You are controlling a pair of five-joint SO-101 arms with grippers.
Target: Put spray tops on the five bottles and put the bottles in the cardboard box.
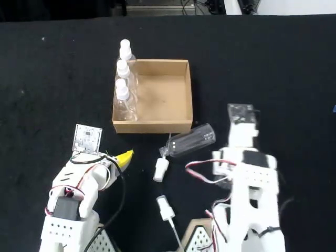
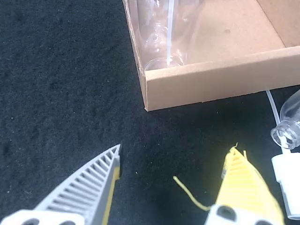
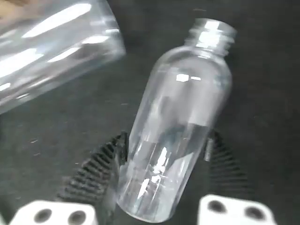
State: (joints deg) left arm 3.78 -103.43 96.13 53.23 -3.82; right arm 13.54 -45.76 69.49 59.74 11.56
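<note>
- Right gripper (image 3: 166,138): black jaws pressed against both sides of an uncapped bottle (image 3: 183,103). The grip is on the body, with the neck free beyond the fingertips.
- Left gripper (image 2: 176,152): fingers apart with nothing between them, over the black table (image 2: 56,93) near a corner of the cardboard box (image 2: 220,84).
- Step, as judged: fit a top. The left should take the nearer spray top (image 1: 161,169) by its collar, lead the dip tube into the neck first, then seat it. The right must hold firm.
- Second spray top (image 1: 167,209) lies nearer the arm bases. Second uncapped bottle (image 1: 191,140) lies on its side just beside the box's front wall.
- Box: three capped bottles (image 1: 125,100) stand upright in a row along one wall. Judged room for two more.
</note>
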